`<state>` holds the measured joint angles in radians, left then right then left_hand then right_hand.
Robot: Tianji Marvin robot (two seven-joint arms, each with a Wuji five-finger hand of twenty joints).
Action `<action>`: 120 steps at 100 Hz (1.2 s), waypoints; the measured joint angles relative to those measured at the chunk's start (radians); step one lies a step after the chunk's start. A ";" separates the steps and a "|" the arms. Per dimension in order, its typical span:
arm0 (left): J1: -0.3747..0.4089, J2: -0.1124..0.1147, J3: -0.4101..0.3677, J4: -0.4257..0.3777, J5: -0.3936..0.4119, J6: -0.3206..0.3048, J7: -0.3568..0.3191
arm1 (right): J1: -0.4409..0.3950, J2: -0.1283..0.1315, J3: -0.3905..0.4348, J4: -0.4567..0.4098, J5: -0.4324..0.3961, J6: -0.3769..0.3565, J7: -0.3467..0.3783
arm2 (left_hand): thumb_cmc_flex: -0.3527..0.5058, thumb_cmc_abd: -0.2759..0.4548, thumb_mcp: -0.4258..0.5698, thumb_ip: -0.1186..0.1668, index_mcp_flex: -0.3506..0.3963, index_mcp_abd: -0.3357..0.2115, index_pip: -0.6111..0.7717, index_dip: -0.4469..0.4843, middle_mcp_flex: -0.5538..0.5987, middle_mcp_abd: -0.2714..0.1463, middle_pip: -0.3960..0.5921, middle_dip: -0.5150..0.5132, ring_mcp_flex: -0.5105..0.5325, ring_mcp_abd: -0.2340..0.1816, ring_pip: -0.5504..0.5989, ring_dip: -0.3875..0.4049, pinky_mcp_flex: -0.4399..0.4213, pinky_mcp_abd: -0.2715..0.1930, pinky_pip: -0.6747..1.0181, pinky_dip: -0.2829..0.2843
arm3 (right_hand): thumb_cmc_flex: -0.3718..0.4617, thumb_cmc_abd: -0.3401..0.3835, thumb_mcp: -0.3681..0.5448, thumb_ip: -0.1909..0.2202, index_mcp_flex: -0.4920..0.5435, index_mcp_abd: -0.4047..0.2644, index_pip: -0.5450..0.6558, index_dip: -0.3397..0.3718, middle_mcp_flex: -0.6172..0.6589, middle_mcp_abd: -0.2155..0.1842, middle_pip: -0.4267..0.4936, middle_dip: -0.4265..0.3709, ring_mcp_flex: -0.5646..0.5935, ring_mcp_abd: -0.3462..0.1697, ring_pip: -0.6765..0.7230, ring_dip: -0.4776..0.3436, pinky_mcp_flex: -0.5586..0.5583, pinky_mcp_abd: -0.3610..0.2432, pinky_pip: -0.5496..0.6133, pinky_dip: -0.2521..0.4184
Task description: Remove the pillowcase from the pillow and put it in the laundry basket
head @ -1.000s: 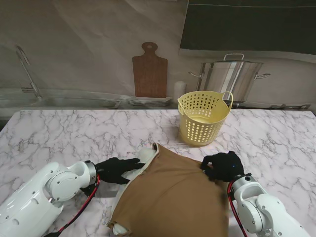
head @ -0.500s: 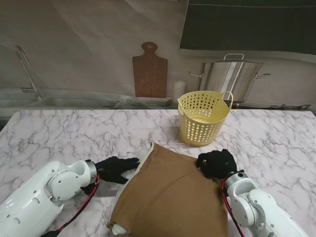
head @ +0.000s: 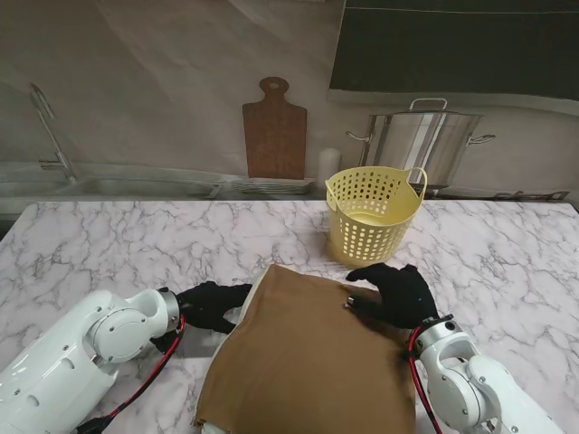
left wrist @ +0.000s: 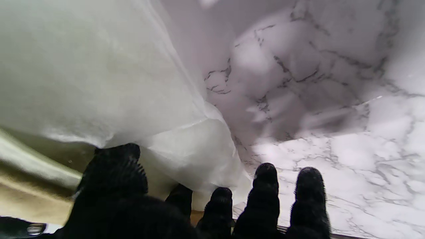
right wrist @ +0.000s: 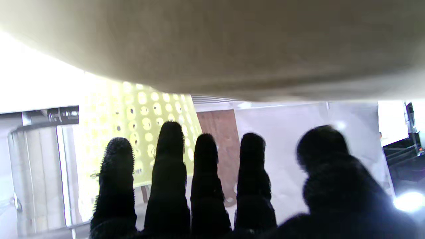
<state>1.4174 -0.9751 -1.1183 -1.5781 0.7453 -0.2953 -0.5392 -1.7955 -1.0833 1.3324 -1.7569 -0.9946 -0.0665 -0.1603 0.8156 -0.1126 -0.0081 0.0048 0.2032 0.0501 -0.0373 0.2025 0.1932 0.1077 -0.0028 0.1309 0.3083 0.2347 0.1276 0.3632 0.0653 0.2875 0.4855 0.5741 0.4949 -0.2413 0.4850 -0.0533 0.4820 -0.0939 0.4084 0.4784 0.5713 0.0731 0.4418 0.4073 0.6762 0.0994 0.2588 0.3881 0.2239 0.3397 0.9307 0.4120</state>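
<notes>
Pillowcase (head: 308, 362): brown; near middle of the table (head: 109, 244), covering nearly all the pillow (left wrist: 99, 83)
Pillow: white corner shows only at the left hand
Left hand (head: 210, 306): at the left edge; thumb and fingers open against the white corner
Right hand (head: 395, 294): fingers spread, moving above the far right corner; grips nothing
Laundry basket (head: 372, 215): yellow, far right; no cloth inside
Progress: barely begun; stripping and dropping remain

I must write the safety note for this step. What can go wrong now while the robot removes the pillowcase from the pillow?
1. The right hand moves open above the pillowcase with fingers spread, so it may close without pulling the cloth.
2. The left hand touches the white pillow only at the edge; the pillow could move with the case.
3. The laundry basket stands close beyond the right hand; a forward push may tip it.
</notes>
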 measured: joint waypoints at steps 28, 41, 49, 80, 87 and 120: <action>-0.008 0.001 0.011 -0.012 0.002 0.003 -0.002 | -0.161 0.007 0.041 -0.186 -0.070 0.001 0.063 | 0.002 0.000 0.000 0.000 0.008 0.020 0.013 0.001 0.000 0.012 0.005 0.000 0.000 0.000 0.000 0.000 0.000 -0.001 0.000 0.004 | -0.341 0.016 -0.009 -0.005 -0.294 0.082 -0.401 -0.129 -0.294 0.059 -0.251 -0.261 -0.195 0.139 -0.152 -0.153 -0.086 0.099 -0.166 -0.063; -0.011 0.001 0.013 -0.012 0.002 0.003 -0.002 | -0.177 0.029 -0.007 -0.221 -0.179 0.077 0.204 | 0.002 0.000 0.000 0.000 0.011 0.022 0.013 0.001 0.000 0.012 0.006 0.001 0.000 0.000 0.000 0.000 0.000 -0.001 0.000 0.007 | -0.392 -0.065 0.092 -0.020 -0.294 0.082 -0.423 -0.173 -0.299 0.049 -0.270 -0.260 -0.082 0.154 -0.120 -0.135 0.037 0.145 -0.072 -0.010; -0.010 0.001 0.013 -0.012 0.002 0.003 -0.001 | -0.154 0.041 -0.057 -0.198 -0.121 0.099 0.227 | 0.002 0.000 0.000 0.000 0.011 0.020 0.013 0.001 0.000 0.012 0.006 0.001 0.000 0.000 0.000 0.000 0.000 -0.001 0.000 0.007 | -0.279 -0.139 0.097 -0.020 -0.314 0.060 -0.370 0.053 -0.253 0.040 -0.195 -0.201 0.037 0.174 -0.091 -0.076 0.147 0.150 0.028 0.069; 0.013 -0.003 -0.021 -0.018 0.001 -0.002 0.021 | 0.095 0.038 -0.237 0.008 0.032 0.144 0.140 | 0.019 0.000 0.001 0.000 0.011 0.029 0.013 0.001 0.000 0.012 0.006 0.001 0.000 0.000 0.000 0.000 0.000 -0.001 0.000 0.008 | 0.016 -0.254 -0.018 -0.124 -0.159 -0.056 0.003 0.229 0.046 0.001 0.186 0.063 0.425 0.175 0.303 0.150 0.572 0.049 0.431 0.140; 0.026 -0.004 -0.035 -0.023 -0.022 -0.003 0.032 | 0.131 0.033 -0.263 0.036 0.043 0.150 0.126 | 0.019 0.002 0.002 0.000 0.012 0.039 0.013 0.001 0.000 0.012 0.006 0.001 0.000 0.000 0.000 0.000 0.000 -0.001 0.000 0.008 | 0.026 -0.254 -0.017 -0.177 -0.119 -0.070 0.056 0.232 0.100 -0.002 0.197 0.092 0.464 0.172 0.360 0.159 0.611 0.048 0.451 0.130; 0.090 -0.016 -0.089 -0.095 -0.055 -0.020 0.099 | 0.176 0.006 -0.295 0.082 0.079 0.171 0.071 | 0.018 0.078 0.010 0.001 0.006 0.062 0.027 0.002 0.005 0.016 0.006 0.009 0.002 0.000 0.001 0.000 0.002 -0.001 0.000 0.018 | 0.037 -0.180 -0.024 -0.214 -0.099 -0.082 0.190 0.126 0.147 -0.013 0.199 0.104 0.490 0.142 0.401 0.171 0.638 0.025 0.458 0.115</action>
<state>1.5075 -0.9906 -1.2070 -1.6735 0.6904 -0.3152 -0.4404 -1.6197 -1.0774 1.0378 -1.6752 -0.9157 0.1044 -0.0890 0.8337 -0.0346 0.0014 0.0056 0.2089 0.1123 -0.0105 0.2043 0.1980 0.1233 0.0033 0.1398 0.3104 0.2344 0.1283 0.3632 0.0675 0.2862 0.4853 0.5919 0.5314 -0.4211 0.4614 -0.2677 0.3830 -0.1764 0.5986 0.6040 0.7183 0.0603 0.6404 0.5111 1.1660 0.2416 0.6600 0.5594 0.8614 0.3650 1.3883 0.5271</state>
